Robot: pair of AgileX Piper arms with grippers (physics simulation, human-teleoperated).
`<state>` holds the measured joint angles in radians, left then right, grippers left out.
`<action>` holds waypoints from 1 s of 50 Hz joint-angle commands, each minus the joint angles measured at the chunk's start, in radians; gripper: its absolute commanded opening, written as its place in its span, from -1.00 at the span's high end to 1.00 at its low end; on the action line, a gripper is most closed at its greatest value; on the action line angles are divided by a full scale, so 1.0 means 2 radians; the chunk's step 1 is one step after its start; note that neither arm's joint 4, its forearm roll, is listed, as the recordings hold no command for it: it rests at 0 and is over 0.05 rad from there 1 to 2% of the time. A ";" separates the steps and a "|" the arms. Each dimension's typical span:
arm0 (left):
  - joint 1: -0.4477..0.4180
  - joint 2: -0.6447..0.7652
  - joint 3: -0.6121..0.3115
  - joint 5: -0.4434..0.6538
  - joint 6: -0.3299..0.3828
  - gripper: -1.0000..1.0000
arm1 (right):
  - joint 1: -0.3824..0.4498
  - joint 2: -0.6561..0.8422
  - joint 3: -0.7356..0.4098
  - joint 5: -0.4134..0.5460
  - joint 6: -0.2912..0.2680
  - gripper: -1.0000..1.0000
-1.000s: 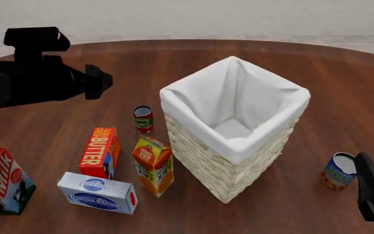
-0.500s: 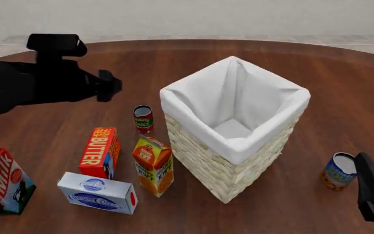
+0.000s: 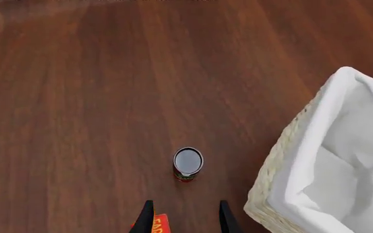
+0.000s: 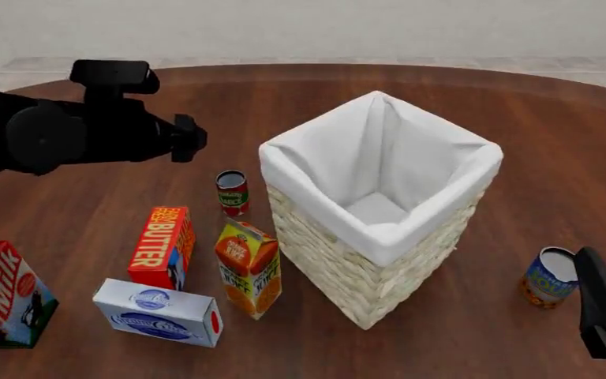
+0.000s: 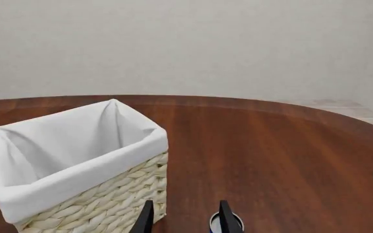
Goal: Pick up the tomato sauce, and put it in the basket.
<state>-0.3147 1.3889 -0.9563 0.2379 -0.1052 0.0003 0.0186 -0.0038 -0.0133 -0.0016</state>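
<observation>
Tomato sauce (image 4: 231, 192) stands upright on the wooden table (image 4: 514, 134), just left of the basket (image 4: 379, 207), whose white lining is folded over the rim. The left gripper (image 3: 184, 221) hovers above and apart from the can, its fingers (image 3: 145, 218) spread wide, holding nothing. The right gripper (image 5: 183, 216) sits low at the near right, fingers likewise apart, beside a blue-and-orange can (image 4: 551, 277).

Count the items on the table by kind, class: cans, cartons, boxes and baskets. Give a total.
Cans: 2, tomato sauce and blue-and-orange can
Cartons: 2, milk carton and juice carton
Boxes: 2, butter box and white-and-blue box
Baskets: 1, basket
Total: 7
</observation>
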 commanded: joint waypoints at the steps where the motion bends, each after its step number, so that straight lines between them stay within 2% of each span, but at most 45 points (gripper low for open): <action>1: 0.005 0.023 -0.009 -0.011 0.000 -1.00 | 0.000 -0.002 0.000 0.002 0.001 -1.00; 50: 0.013 0.127 -0.027 -0.060 -0.007 -1.00 | 0.000 0.010 0.001 -0.011 0.001 -1.00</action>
<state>-0.2922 1.5983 -1.0014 0.1347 -0.1173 0.0002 0.0369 -0.0020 -0.0333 -0.0011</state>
